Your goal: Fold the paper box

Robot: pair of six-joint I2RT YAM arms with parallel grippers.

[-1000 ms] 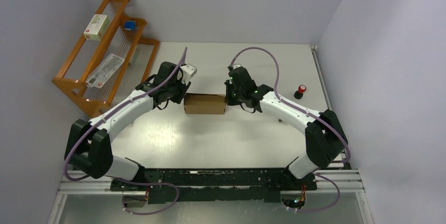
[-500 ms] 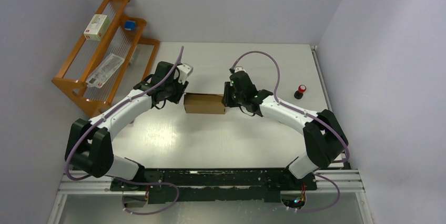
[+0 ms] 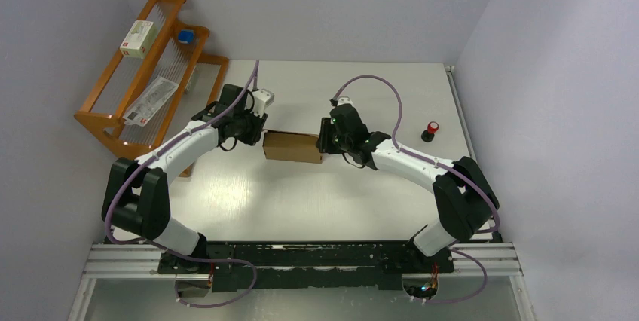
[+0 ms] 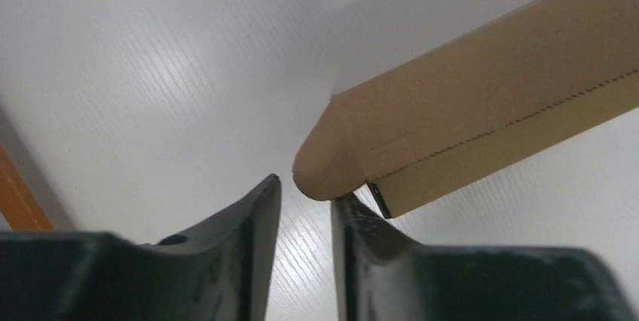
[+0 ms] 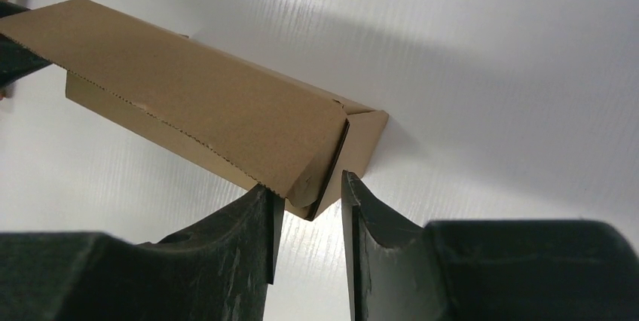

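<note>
Seemingly late in the folding, the paper box lies mid-desk with the left jaws and right jaws part open at its ends, gripping nothing, so the next move probably calls for pressing the end flaps home.

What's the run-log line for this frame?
object: brown corrugated cardboard box, on white table | left gripper: open, tips at box's rounded end tab | right gripper: open, tips at opposite end corner

Your overhead camera looks down from behind the white worktop; both wrist cameras sit close, facing opposite ends of the plain brown cardboard box.
</note>
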